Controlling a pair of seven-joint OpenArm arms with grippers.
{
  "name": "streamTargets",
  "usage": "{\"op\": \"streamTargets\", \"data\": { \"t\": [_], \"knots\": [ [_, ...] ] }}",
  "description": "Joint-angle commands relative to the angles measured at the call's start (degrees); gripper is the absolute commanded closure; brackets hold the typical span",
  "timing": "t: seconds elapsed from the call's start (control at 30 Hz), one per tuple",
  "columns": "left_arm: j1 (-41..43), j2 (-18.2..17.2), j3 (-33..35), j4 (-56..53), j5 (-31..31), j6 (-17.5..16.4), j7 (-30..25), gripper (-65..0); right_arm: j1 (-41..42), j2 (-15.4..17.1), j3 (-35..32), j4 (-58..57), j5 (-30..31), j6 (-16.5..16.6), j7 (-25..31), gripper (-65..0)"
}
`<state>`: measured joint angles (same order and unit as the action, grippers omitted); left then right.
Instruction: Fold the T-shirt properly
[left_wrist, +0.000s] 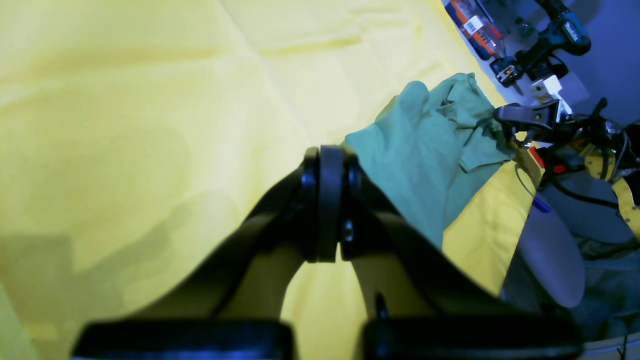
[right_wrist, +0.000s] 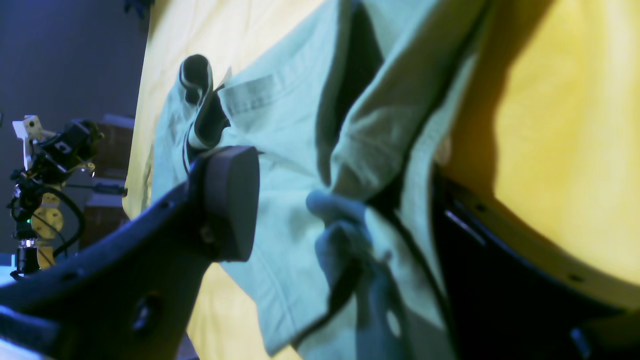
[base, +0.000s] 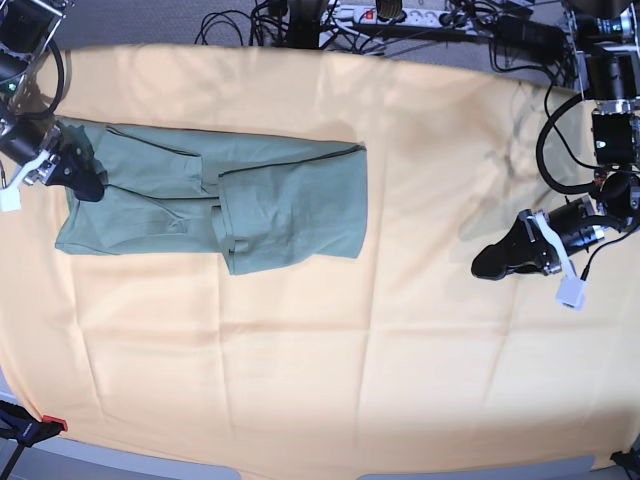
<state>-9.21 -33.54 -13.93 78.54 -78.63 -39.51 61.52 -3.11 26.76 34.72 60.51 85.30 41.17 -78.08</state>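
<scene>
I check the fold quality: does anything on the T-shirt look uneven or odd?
Yes. The T-shirt is folded unevenly: its bottom edge steps down at the middle, and wrinkled cloth bunches at the end by the open right tool.

**Shirt at one side of the desk, pincers far apart**

In the base view, the T-shirt (base: 215, 200) lies on the cloth (base: 330, 350) that covers the desk, in the left half and toward the far edge. The right pincer (base: 80, 172) sits at the shirt's left end, its spread jaws standing either side of a fold of the fabric. The left pincer (base: 495, 262) rests over bare cloth on the right, well apart from the shirt. Cables (base: 400, 18) run behind the far edge.
</scene>
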Motion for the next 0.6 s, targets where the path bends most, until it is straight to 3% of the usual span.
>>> {"op": "streamTargets", "data": {
  "t": [0.0,0.07,0.2,0.23,0.57],
  "knots": [
    [-1.11,-1.25,-0.44,0.85,-1.60,-0.49,-1.05,0.0,0.63,-0.13,-0.68,-0.09,-0.30,-1.17,-1.92,-41.6],
    [-1.14,-1.25,-0.44,0.85,-1.64,-0.49,-1.07,0.0,0.94,-0.22,-0.68,-0.09,-0.30,-1.17,-1.92,-36.0],
    [-1.14,-1.22,-0.44,0.85,-1.64,-0.49,-1.09,0.0,0.92,-0.20,-0.66,-0.09,-0.30,-1.17,-1.92,-2.9],
    [-1.14,-1.25,-0.46,0.85,-1.64,-0.49,-1.09,0.0,0.92,-0.20,-0.66,-0.09,-0.30,-1.17,-1.92,0.0],
    [-1.14,-1.25,-0.44,0.85,-1.60,-0.49,-1.09,0.0,0.92,3.23,-0.55,6.12,-0.66,-1.17,-1.92,0.0]
  ]
}}
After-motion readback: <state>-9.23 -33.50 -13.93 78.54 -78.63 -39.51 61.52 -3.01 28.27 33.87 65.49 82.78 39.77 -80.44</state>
